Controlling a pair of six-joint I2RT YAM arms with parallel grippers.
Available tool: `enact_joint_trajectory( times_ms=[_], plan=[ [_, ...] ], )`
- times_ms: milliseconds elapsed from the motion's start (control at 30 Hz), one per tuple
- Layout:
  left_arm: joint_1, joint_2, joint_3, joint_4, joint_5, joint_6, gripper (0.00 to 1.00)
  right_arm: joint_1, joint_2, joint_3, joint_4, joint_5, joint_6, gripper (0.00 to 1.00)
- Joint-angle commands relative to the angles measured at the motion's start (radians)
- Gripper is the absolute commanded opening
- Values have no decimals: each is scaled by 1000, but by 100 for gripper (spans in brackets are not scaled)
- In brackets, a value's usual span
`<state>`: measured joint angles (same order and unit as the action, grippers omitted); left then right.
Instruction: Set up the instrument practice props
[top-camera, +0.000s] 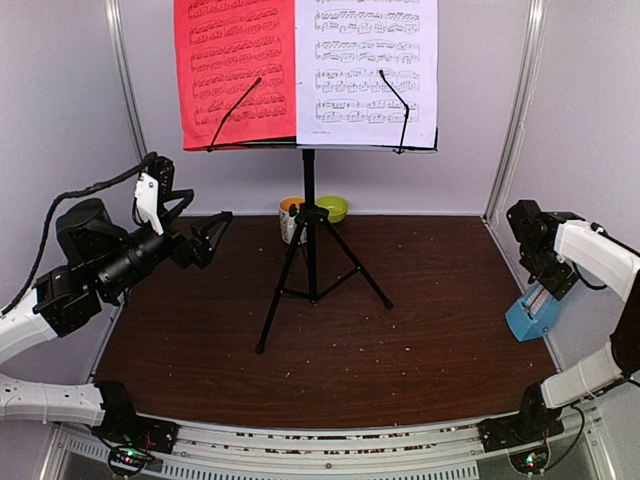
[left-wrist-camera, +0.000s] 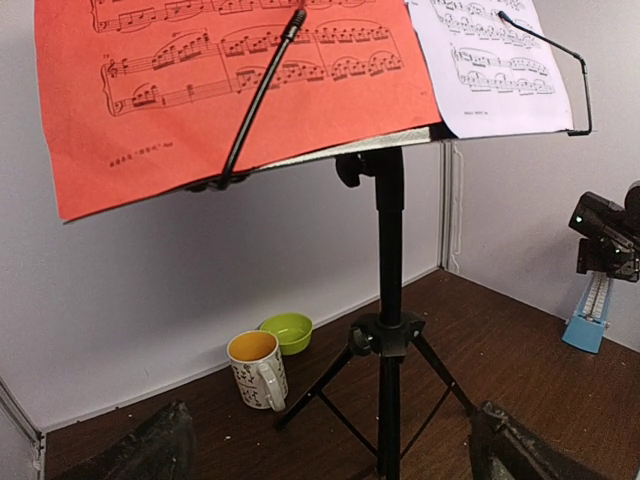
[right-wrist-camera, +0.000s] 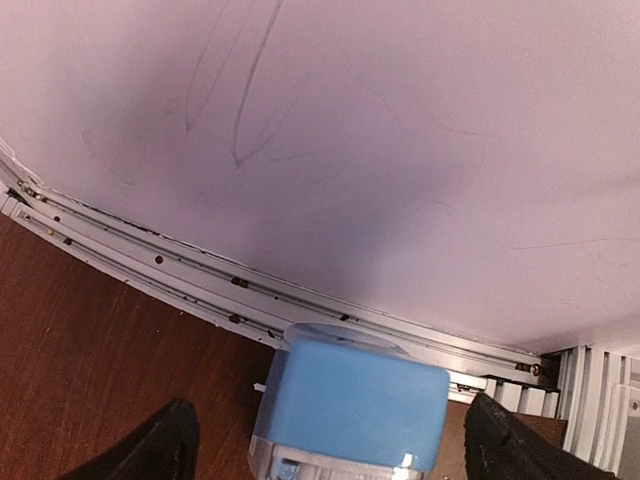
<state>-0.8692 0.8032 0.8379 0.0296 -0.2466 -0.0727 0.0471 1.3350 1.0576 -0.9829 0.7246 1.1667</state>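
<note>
A: Straddling the metronome (right-wrist-camera: 350, 405), the right fingers (right-wrist-camera: 160, 445) stand wide apart, gripping nothing, wrist tipped down over it. It sits at the right edge of the counter (top-camera: 400, 330).

B: And the left fingers (left-wrist-camera: 150, 450)?

A: Spread wide, empty, arm reaching level toward the music stand (top-camera: 309, 230). The stand's up, with the red page (top-camera: 235, 70) and pale page (top-camera: 365, 70) clipped on. I'd say only the metronome needs placing.

We see the black tripod music stand (top-camera: 309, 250) standing upright mid-table, legs spread. On its desk a red page (top-camera: 235, 70) and a pale white page (top-camera: 367, 70) of printed music sit side by side. The light-blue metronome (top-camera: 530, 312) stands upright by the right wall.
</note>
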Motion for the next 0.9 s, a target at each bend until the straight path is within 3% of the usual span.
enact_joint_trajectory(
  times_ms=[0, 200, 633, 867],
  plan=[
    [8, -9, -4, 39, -3, 5, 98, -9, 27, 3, 18, 47, 42, 89],
    [10, -8, -5, 36, -7, 7, 98, -10, 32, -35, 48, 44, 41, 82],
    [13, -19, 3, 16, 21, 15, 98, -6, -50, -82, 102, 6, -61, 49],
    [13, 0, 8, 32, 84, 25, 98, 81, -122, -97, 146, -54, -197, 46]
  ],
)
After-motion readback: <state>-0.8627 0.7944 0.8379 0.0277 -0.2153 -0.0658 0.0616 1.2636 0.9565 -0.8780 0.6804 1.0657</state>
